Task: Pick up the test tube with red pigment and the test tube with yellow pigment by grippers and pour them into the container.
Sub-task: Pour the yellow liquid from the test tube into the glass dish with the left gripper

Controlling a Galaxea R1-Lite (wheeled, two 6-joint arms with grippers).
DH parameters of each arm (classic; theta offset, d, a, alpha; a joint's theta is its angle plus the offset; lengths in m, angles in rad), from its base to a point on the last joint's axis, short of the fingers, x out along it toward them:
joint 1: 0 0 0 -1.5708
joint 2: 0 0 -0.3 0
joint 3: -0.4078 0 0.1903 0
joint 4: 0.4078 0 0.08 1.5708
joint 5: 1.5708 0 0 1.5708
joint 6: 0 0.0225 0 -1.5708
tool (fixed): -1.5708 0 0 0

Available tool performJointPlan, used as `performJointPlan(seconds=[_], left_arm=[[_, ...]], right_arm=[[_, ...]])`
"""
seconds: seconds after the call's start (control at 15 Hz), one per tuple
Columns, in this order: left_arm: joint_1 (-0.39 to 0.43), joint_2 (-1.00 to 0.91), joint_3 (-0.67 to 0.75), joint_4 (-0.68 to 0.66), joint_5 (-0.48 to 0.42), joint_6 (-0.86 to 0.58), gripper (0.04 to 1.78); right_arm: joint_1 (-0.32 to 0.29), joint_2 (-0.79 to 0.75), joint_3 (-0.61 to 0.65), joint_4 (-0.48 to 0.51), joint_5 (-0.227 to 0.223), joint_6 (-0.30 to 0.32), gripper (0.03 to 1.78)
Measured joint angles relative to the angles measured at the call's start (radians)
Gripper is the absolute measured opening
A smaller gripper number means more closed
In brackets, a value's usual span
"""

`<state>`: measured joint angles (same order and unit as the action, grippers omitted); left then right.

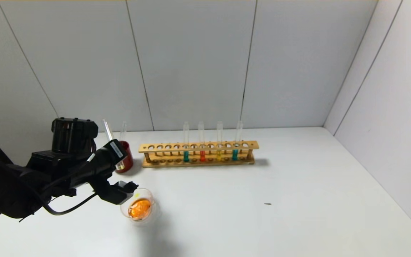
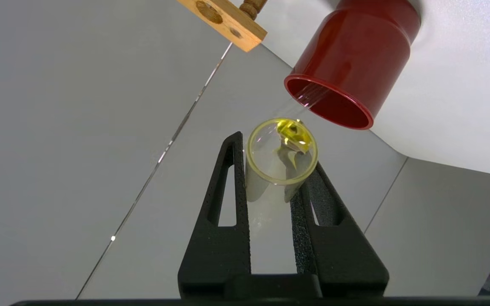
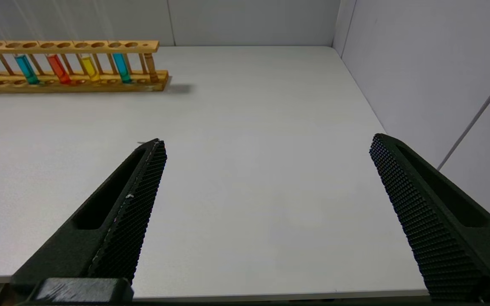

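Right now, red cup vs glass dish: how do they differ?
The red cup is opaque and taller; the glass dish is clear and low. The red cup holds one glass tube and stands by the wooden rack's left end; the dish holds orange liquid and sits nearer the robot, under the left end effector. Both are round and upright on the table.
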<state>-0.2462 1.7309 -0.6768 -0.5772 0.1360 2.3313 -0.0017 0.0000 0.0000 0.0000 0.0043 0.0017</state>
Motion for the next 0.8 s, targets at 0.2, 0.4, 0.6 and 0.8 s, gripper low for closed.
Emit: performJointPlan(seconds=[0.2, 0.4, 0.6, 0.8], left_arm=[[-0.005, -0.011, 0.006, 0.0, 0.001, 0.005, 0.32], [-0.009, -0.018, 0.009, -0.002, 0.001, 0.039, 0.32], [-0.015, -0.023, 0.012, -0.003, 0.003, 0.038, 0.32], [-0.016, -0.024, 0.015, -0.003, 0.003, 0.038, 0.32]], right_arm=[[0.0, 0.0, 0.0, 0.0, 0.0, 0.0, 1.75], [0.0, 0.0, 0.0, 0.0, 0.0, 0.0, 1.75], [0.0, 0.0, 0.0, 0.0, 0.0, 0.0, 1.75], [0.0, 0.0, 0.0, 0.0, 0.0, 0.0, 1.75]])
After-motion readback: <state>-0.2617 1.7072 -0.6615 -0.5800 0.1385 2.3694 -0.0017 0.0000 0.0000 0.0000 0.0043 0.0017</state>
